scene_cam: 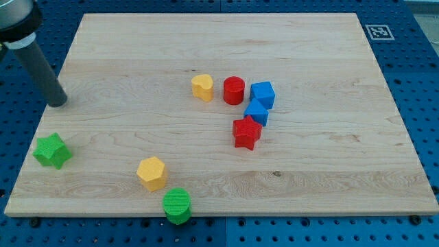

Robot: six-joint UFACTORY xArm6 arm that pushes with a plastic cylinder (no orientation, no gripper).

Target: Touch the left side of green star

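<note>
Currently my tip [57, 103] sits at the board's [309, 41] left edge, above the green star [52, 150] and clear of it; no jaws on this rig, just the bare rod. Green star is near the view's bottom-left corner. Further out: yellow hexagon [151, 173], green cylinder [177, 205], then yellow block [202, 87], red cylinder [234, 90], blue cube, blue triangle, red star [247, 133].

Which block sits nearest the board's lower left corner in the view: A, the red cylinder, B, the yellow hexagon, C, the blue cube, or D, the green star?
D: the green star-shaped block lies by the wooden board's lower left corner, with my tip above it in the view.
</note>
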